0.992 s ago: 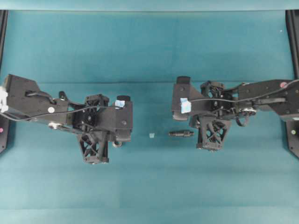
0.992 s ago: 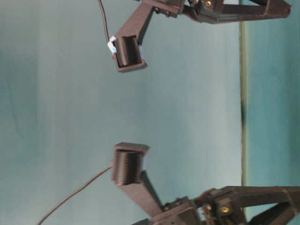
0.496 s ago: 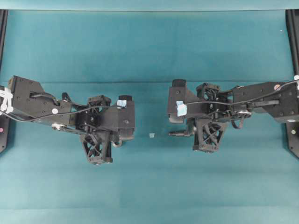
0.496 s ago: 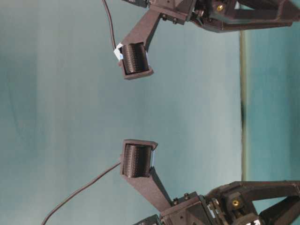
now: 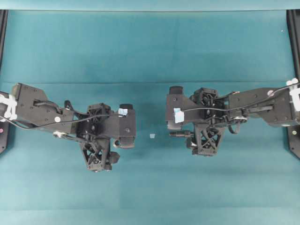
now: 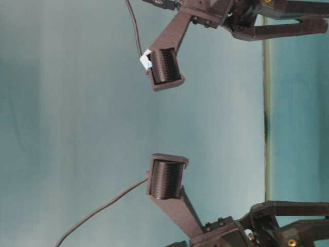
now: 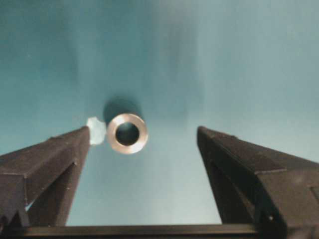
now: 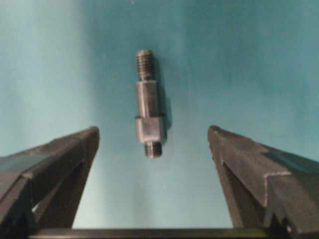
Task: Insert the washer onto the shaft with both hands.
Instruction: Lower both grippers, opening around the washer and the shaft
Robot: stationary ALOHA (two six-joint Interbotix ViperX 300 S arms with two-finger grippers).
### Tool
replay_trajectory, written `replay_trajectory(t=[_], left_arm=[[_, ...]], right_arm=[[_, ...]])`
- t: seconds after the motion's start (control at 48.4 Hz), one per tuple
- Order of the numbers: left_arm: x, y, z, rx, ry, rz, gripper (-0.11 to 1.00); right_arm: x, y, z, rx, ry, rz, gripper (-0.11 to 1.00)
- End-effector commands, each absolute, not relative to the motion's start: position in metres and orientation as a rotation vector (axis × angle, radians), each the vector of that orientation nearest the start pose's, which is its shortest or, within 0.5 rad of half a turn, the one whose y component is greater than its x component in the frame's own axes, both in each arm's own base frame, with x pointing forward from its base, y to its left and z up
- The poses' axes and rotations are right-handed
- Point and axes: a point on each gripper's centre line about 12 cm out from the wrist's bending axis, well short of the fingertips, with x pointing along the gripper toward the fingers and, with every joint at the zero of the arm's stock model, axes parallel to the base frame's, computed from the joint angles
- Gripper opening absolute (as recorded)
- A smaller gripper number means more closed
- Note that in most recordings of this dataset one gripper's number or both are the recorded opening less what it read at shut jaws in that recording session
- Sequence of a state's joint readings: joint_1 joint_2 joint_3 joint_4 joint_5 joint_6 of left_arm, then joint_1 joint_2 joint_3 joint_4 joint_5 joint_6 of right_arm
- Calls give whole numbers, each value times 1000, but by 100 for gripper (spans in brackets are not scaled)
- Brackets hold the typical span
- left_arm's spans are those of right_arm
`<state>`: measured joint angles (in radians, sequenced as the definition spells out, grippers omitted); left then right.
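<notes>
In the left wrist view the washer (image 7: 127, 133), a small silvery ring with a dark hole, lies flat on the teal mat. It sits between the tips of my left gripper (image 7: 143, 131), nearer the left finger and touching neither. The jaws stand wide open. The shaft (image 8: 148, 107), a dark stepped rod with threaded ends, lies lengthwise between the open fingers of my right gripper (image 8: 154, 130), its near end level with the tips. From overhead most of the shaft shows beside the right gripper. The washer is mostly hidden under the left arm.
A pale tape scrap (image 7: 95, 130) lies beside the washer, against the left fingertip. Another scrap (image 5: 152, 136) sits on the mat between the two arms. Black rails run along the left (image 5: 3, 28) and right (image 5: 294, 37) table edges.
Both grippers have gone from shut to wide open. Both arms have moved only a little, and most of the shaft still shows from above.
</notes>
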<state>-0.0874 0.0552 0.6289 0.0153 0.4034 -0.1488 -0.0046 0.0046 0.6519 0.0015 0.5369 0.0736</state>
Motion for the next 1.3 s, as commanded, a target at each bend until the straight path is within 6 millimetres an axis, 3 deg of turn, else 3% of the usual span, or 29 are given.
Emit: replay_trajectory(t=[0.0, 0.269, 0.682, 1.034, 1.282], left_arm=[[365, -32, 131, -68, 1076, -4, 94], [365, -32, 120, -68, 1103, 0, 94], [367, -32, 104, -69, 1120, 1, 94], [365, -31, 102, -61, 1121, -2, 94], [367, -20, 104, -74, 1111, 23, 94]], right_arm=[[343, -1, 133, 62, 1187, -42, 95], [341, -1, 113, 57, 1213, -41, 95], [345, -1, 101, 51, 1210, -38, 95], [344, -1, 93, 52, 1231, -39, 95], [344, -2, 90, 54, 1233, -42, 95]])
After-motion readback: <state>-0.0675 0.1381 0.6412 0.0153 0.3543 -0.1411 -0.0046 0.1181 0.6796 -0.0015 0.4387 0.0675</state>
